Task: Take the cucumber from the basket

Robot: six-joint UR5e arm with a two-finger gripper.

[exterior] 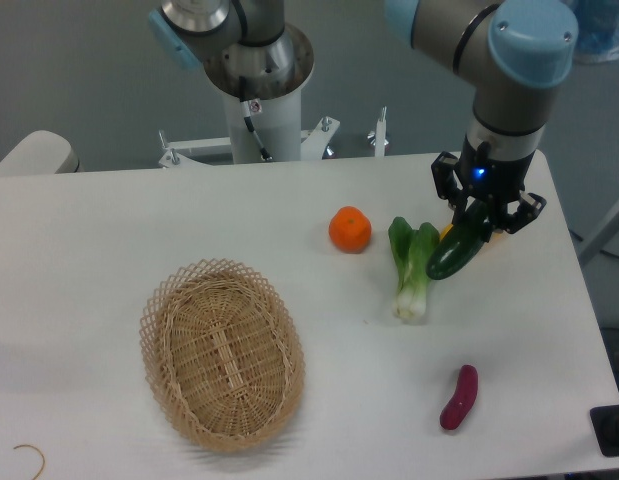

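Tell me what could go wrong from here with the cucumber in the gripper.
1. The gripper holds the cucumber near its upper end, tilted, so it may swing or slip out.
2. It hangs beside the bok choy and over a yellow item, mostly hidden; lowering here could knock either.
3. The table edge is close; a drop might roll off.

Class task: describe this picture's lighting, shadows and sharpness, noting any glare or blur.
Fixed camera view: even, soft lighting, faint shadows beside the basket and bok choy; mild overall softness; slight sheen on the cucumber in the gripper; no harsh glare.
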